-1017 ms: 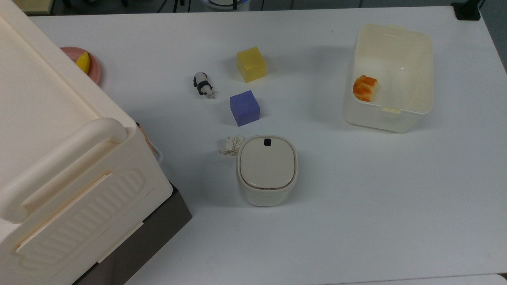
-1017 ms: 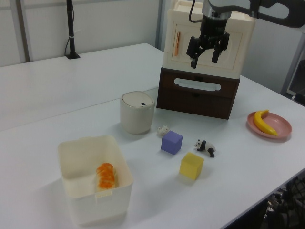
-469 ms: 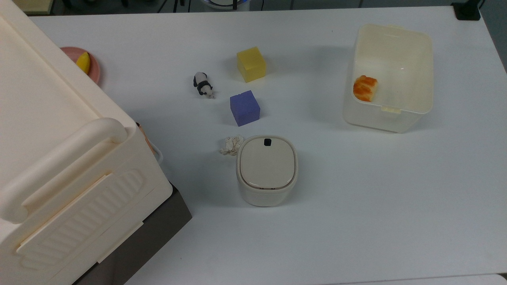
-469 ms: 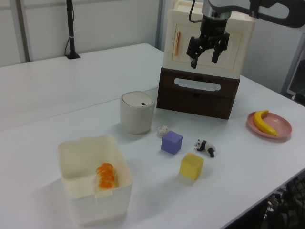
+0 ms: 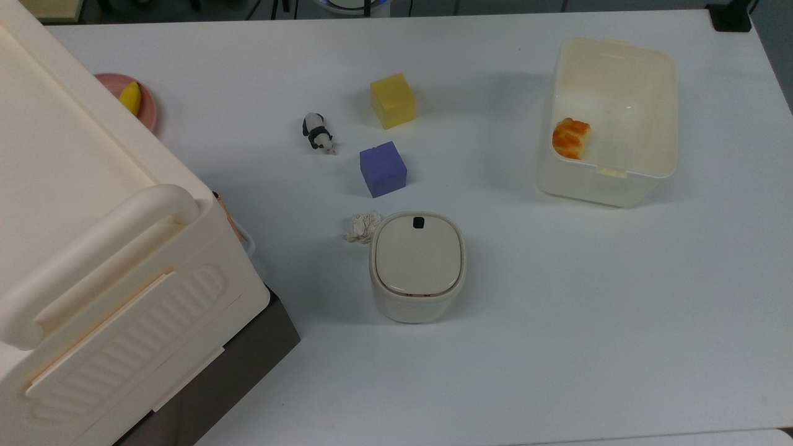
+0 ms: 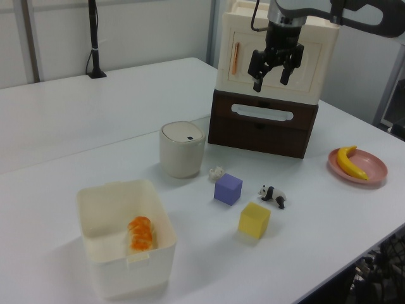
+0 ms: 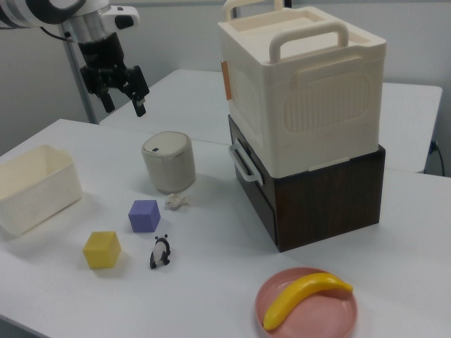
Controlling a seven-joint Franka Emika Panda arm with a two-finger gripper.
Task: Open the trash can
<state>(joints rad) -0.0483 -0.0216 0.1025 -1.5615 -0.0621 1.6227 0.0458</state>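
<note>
Bright, even overhead light; soft, faint shadows hug the trash can on the white surface; focus stays sharp.

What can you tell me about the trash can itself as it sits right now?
The trash can is a small cream bin, apparently plastic, rounded-square from above. Its flat beige lid is shut and carries a small black button near one edge. It stands upright on the white table. A small whitish animal figurine lies right beside it, at the top view's left; contact is unclear. The purple cube sits apart. The open gripper hangs well above the table, not touching it.
</note>
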